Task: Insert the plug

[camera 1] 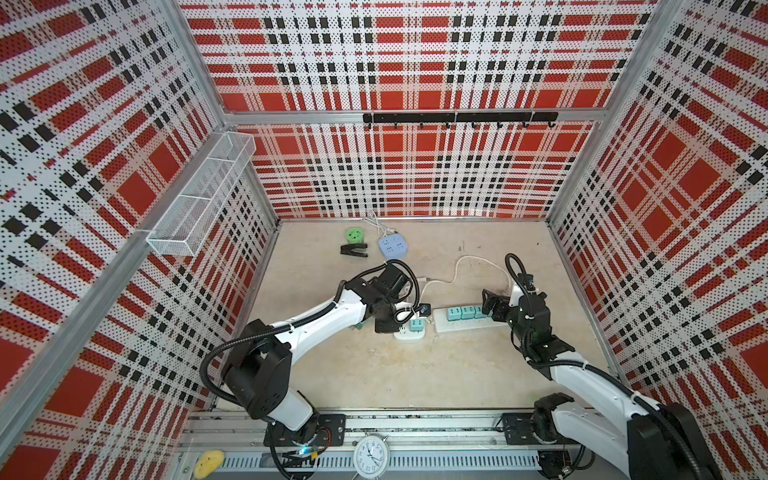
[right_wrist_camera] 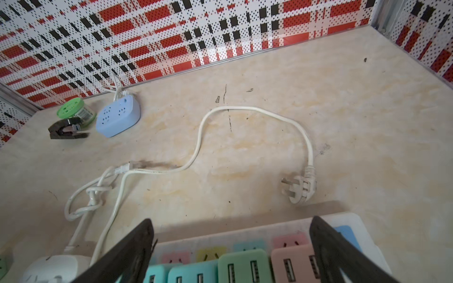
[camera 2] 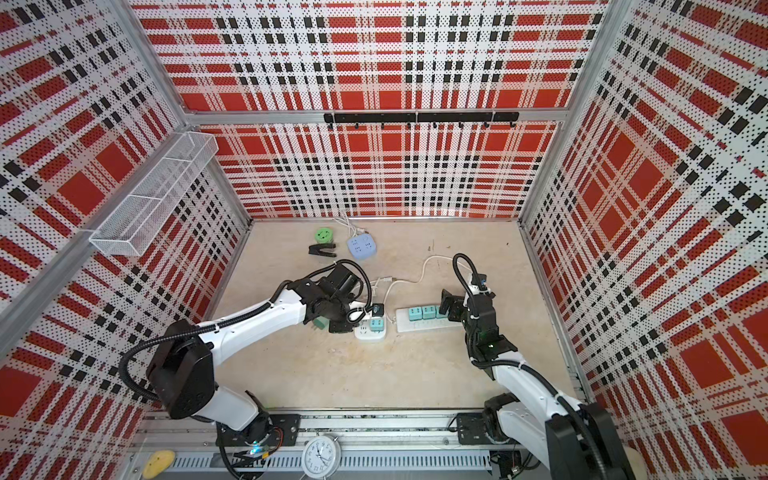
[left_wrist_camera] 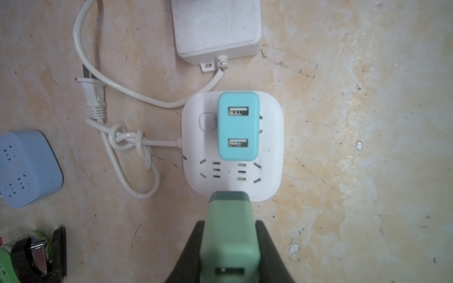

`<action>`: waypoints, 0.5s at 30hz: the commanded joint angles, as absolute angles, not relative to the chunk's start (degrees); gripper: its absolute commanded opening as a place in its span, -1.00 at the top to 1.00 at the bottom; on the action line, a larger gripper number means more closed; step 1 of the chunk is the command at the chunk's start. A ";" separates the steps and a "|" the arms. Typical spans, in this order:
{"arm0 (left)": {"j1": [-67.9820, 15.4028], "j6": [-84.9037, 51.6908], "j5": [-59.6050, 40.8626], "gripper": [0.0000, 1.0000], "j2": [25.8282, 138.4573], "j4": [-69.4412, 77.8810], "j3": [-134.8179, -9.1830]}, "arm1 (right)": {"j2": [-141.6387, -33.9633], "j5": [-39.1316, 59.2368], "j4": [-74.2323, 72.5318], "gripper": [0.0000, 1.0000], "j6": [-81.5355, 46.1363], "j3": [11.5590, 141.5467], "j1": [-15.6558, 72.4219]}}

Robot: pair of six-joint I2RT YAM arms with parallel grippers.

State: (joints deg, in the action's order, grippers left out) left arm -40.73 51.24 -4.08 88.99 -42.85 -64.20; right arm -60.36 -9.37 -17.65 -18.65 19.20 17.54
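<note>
Two arms are reaching over the pale desk [camera 1: 374, 374]. What is the left one doing? (listener)

The left end effector [left_wrist_camera: 230, 229] is pinching a green plug [left_wrist_camera: 228, 208], a blocky USB charger, between its black fingers [left_wrist_camera: 193, 245]. In the left wrist view the plug is hanging over the edge of a white square socket [left_wrist_camera: 269, 147], on the side nearest the end effector and just in front of its free slots. Whether it is touching the socket, I cannot tell. A teal charger [left_wrist_camera: 238, 126] is already sitting plugged into that socket. (describer)

And the right one? (listener)

The right end effector [right_wrist_camera: 231, 220] is standing spread wide and gripping nothing. It is hovering above a long white power strip [right_wrist_camera: 367, 245], where a row of chargers [right_wrist_camera: 242, 267] in teal, green and pink is sitting. A loose white cable [right_wrist_camera: 201, 137] is curling across the desk beyond it, and a blue socket [right_wrist_camera: 117, 117] is lying near the back wall. (describer)
</note>
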 commanded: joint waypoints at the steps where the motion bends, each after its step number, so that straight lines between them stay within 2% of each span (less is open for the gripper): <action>1: -41.44 53.37 -4.88 1.00 90.08 -43.07 -63.98 | -63.53 -9.74 -29.08 -1.00 -15.83 18.17 17.30; 5: -41.82 53.53 -4.58 1.00 91.16 -43.40 -64.14 | -65.30 -7.78 -30.06 -1.00 -15.16 18.62 17.19; 15: -42.01 53.70 -4.51 1.00 92.96 -44.12 -64.75 | -61.96 -7.74 -31.11 -1.00 -14.88 16.44 17.16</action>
State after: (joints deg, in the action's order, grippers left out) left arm -41.63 51.92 -4.05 92.33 -43.03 -64.20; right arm -63.07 -8.36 -27.42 -16.01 17.28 17.32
